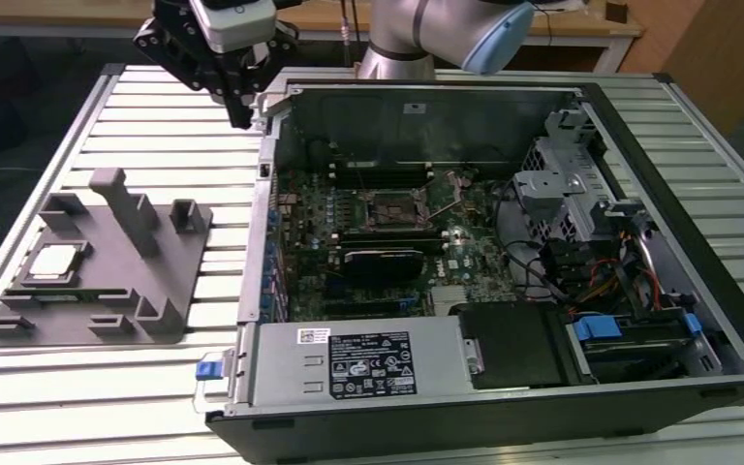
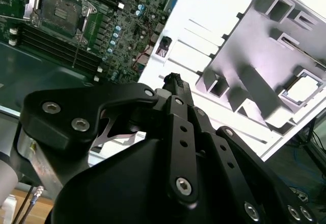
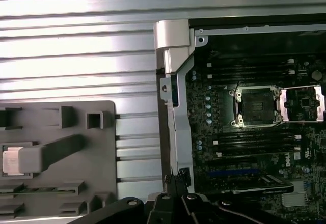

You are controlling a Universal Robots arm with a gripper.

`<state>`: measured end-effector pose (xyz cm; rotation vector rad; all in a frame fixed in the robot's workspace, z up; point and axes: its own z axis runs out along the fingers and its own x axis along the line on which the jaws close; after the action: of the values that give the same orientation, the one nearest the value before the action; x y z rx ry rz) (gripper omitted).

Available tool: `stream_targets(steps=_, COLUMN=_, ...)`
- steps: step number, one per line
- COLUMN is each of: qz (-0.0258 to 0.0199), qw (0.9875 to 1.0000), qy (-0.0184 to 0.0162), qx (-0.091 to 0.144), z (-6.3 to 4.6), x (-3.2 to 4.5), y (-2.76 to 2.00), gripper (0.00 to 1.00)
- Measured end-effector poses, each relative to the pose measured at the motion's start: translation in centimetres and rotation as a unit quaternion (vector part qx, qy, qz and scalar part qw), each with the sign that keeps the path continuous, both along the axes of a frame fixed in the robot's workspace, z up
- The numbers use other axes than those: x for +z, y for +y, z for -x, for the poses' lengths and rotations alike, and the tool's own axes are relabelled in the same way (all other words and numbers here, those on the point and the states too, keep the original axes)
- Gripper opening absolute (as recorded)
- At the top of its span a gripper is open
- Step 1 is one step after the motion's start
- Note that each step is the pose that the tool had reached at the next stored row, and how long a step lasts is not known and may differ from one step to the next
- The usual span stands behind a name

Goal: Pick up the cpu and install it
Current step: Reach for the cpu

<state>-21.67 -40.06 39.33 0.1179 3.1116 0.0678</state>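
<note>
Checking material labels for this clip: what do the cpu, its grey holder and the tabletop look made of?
The cpu: shiny silver-white top, likely metal. The grey holder: matte uniform grey, probably plastic. The tabletop: pale ribbed slats with glare, seemingly aluminium.

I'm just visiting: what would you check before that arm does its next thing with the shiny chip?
1. The cpu lies flat in the grey holder: ok.
2. The claw free of any load: ok.
3. The claw open for a grab: not ok, shut.
4. The claw above the cpu: not ok, it hangs near the computer case's corner.
5. The socket uncovered and bare: ok.
6. The cpu's corner mark matched to socket: cannot tell.
</note>
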Motion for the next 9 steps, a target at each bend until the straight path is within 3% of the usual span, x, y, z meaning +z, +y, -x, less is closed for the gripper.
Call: stream_targets(steps=9, qz=0.0000, qw=1.0000, qy=-0.0001, qx=0.000, z=0.91, x=0.00, y=-0.02, gripper=0.11)
